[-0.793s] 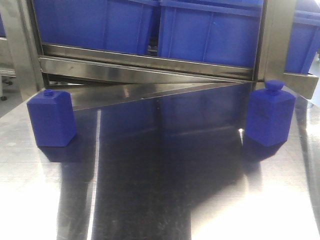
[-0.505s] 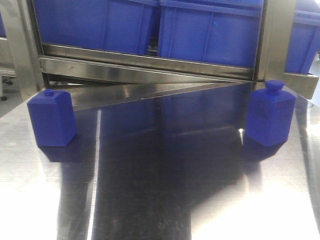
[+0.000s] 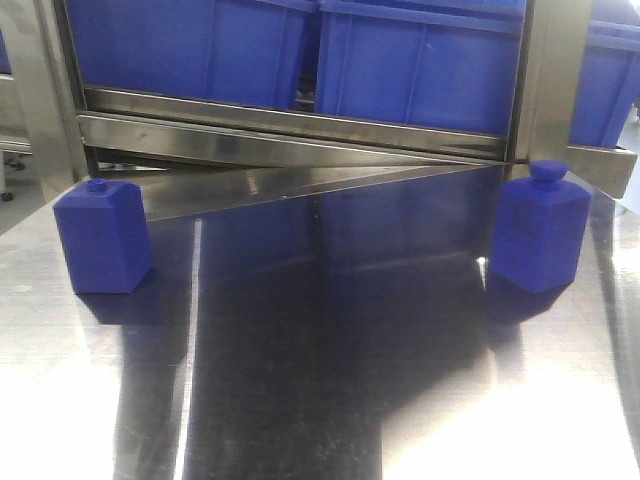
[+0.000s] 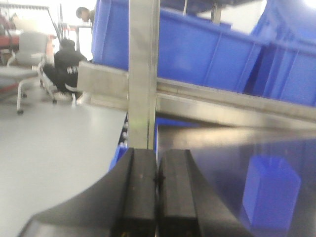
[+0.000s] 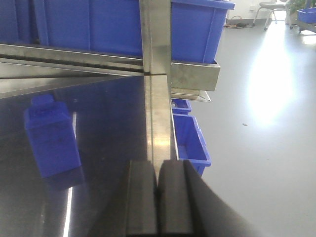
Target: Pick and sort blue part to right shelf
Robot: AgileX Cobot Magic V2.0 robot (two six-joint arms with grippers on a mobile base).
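Front view: two blue, block-shaped plastic parts with small top knobs stand upright on the polished steel table [image 3: 320, 400]. The left blue part [image 3: 102, 237] is near the table's left edge and the right blue part [image 3: 540, 228] near its right edge, well apart. Behind them rises the right shelf [image 3: 300, 125], a steel-framed rack whose brushed front rail runs below large deep blue plastic bins [image 3: 420, 60]; neither part lies in it. Wrist views: the left gripper [image 4: 157, 180] and the right gripper [image 5: 158, 197] each show black fingers pressed together, holding nothing, each apart from the part beside it.
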